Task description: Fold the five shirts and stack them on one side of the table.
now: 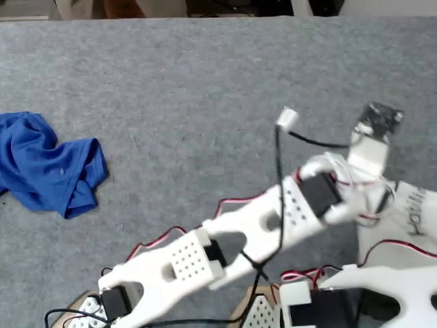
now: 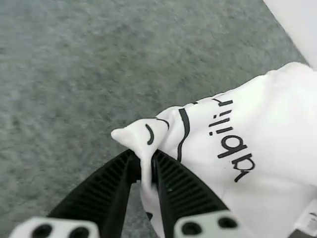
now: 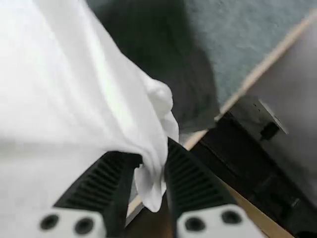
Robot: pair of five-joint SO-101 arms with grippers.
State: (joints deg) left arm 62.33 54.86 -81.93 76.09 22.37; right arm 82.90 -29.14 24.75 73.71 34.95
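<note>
A white shirt (image 2: pixel 257 148) with black print lies at the table's right side (image 1: pixel 418 205). My left gripper (image 2: pixel 143 161) is shut on a bunched corner of it, well above the grey cloth. The left arm (image 1: pixel 273 222) stretches from the front left across to that shirt. My right gripper (image 3: pixel 151 158) is shut on another fold of the white shirt (image 3: pixel 64 89), which hangs over its fingers close to the table's edge. A crumpled blue shirt (image 1: pixel 51 164) lies at the far left, apart from both arms.
The grey table cover (image 1: pixel 205 89) spreads wide between the two shirts. The table's pale wooden edge (image 3: pixel 257 74) runs next to the right gripper, with dark equipment (image 3: pixel 262 148) beyond it. Red and black cables (image 1: pixel 239 201) trail along the left arm.
</note>
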